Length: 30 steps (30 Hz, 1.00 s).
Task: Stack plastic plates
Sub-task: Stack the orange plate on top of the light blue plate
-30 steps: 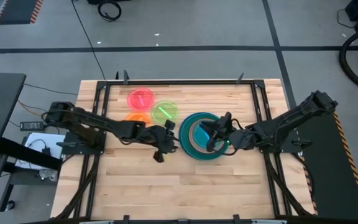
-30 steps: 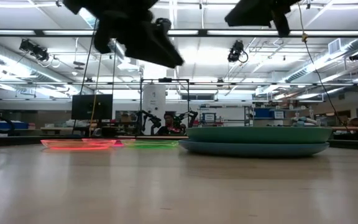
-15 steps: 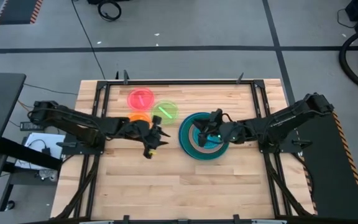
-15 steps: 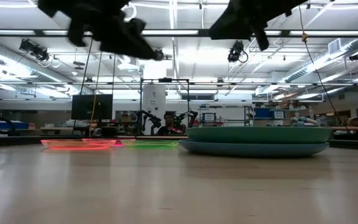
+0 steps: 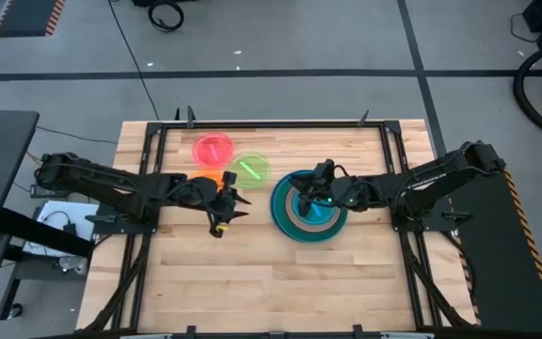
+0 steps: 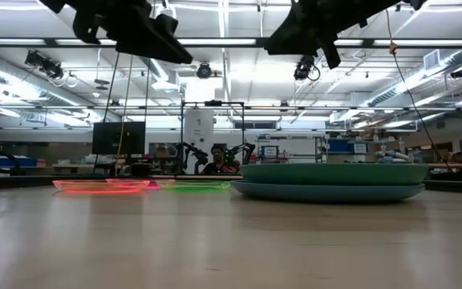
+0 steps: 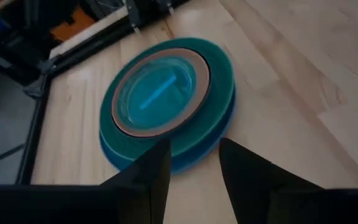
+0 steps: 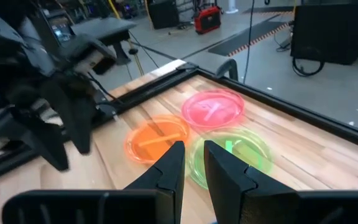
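A stack of plates [image 5: 294,226] sits right of the table's centre: blue at the bottom, teal above it, then a brownish-orange rim [image 7: 120,121] and a cyan plate [image 7: 157,93] on top. Three small plates lie flat toward the far left: pink-red [image 5: 213,149], green [image 5: 249,168] and orange [image 5: 207,176], which my left arm partly covers. My left gripper [image 5: 229,212] hovers open and empty just left of the stack. My right gripper [image 5: 301,188] hovers above the stack's far-left part with its fingers a little apart and empty, facing the small plates [image 8: 213,107].
Black rails [image 5: 271,123] run along the table's far edge and down both sides. Bare wood lies near the stack and across the near half [image 5: 271,282]. In the low view both arms hang high.
My left gripper has drawn back from the stack toward the table's left and risen. My right gripper has moved across the stack toward the table's left and far edge, nearer the small plates. The plates have stayed where they were.
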Each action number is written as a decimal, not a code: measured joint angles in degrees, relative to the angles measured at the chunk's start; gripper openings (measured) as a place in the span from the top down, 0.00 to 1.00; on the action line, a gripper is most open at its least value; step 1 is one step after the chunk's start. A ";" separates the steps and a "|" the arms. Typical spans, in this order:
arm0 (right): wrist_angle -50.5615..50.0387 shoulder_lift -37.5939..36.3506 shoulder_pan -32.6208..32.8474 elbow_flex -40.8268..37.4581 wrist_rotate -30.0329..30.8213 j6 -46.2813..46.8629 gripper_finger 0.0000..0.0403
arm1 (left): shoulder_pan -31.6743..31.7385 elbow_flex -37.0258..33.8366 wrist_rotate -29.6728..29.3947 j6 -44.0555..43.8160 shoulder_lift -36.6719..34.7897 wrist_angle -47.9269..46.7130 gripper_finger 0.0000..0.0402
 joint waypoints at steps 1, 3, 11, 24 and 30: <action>0.25 0.10 0.00 0.06 -0.05 -0.02 0.82 | 0.00 -0.66 0.00 0.00 -0.59 -0.12 0.64; -0.25 0.15 0.00 0.02 -0.04 -0.33 0.82 | 0.04 -2.05 -0.02 -0.01 -1.05 1.23 0.64; -0.01 2.13 0.33 0.05 -0.09 -0.58 0.82 | 1.97 -6.43 -0.02 -2.34 -2.97 2.88 0.64; 8.64 13.89 0.35 0.04 -2.60 -6.30 0.82 | 2.45 -10.32 -2.10 -7.71 -6.41 -3.97 0.64; 12.12 18.31 0.41 0.04 -2.49 -10.74 0.82 | 2.87 -10.35 -5.15 -12.00 -6.25 -9.47 0.64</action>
